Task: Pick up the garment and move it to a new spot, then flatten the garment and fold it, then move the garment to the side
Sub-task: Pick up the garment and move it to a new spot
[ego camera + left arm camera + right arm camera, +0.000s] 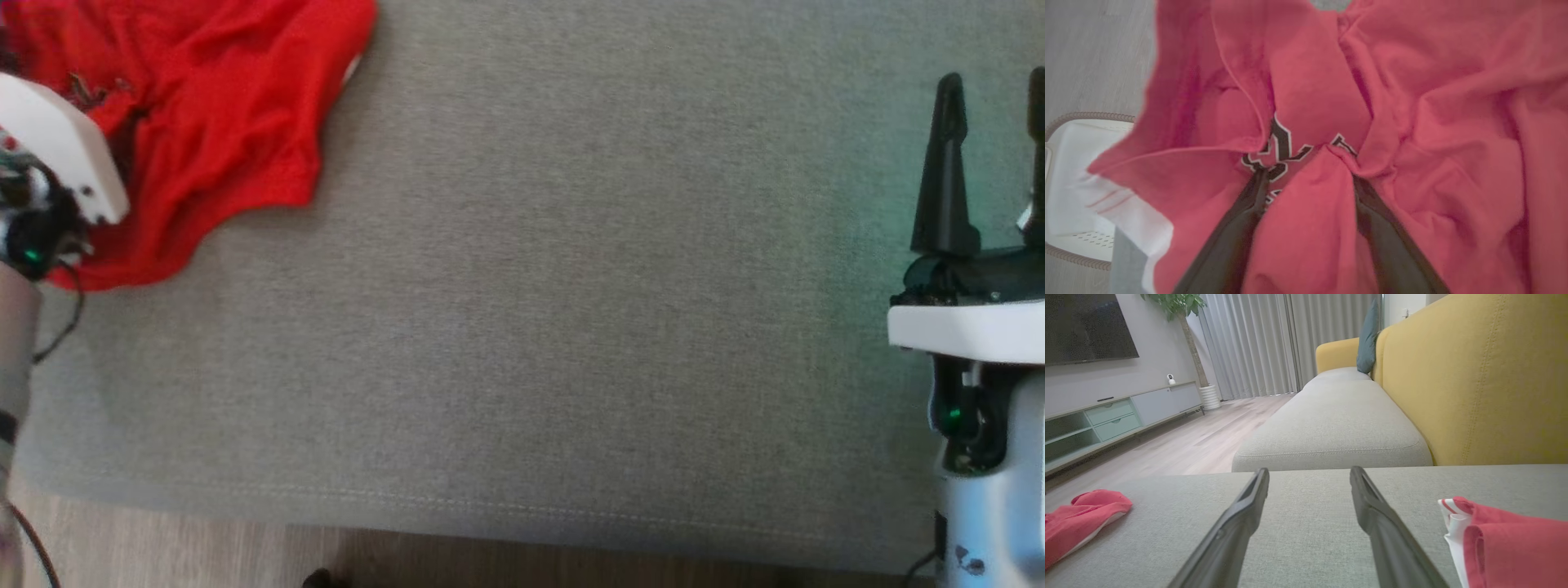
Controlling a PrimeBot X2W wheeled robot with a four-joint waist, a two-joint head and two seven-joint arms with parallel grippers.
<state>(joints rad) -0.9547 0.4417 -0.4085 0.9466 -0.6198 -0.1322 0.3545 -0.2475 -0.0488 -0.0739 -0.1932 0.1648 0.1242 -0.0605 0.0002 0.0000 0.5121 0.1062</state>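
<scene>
The garment (229,106) is a red shirt with a black-and-white print, lying crumpled at the far left corner of the grey cushion (571,286). My left arm's white wrist (61,155) hangs over its left part. In the left wrist view, my left gripper (1308,175) is open, its fingers pushed down into the garment (1453,122) with a ridge of cloth rising between them. My right gripper (992,82) stands open at the right edge, well clear of the shirt. It hovers over bare cushion (1309,471), with the garment's edge (1081,514) low on the left.
A folded red-and-white cloth (1506,539) lies on the cushion just right of my right gripper. A white basket (1069,163) stands on the floor beside the garment. The yellow sofa back (1474,375) runs along one side, and wooden floor (163,547) lies past the cushion's near edge.
</scene>
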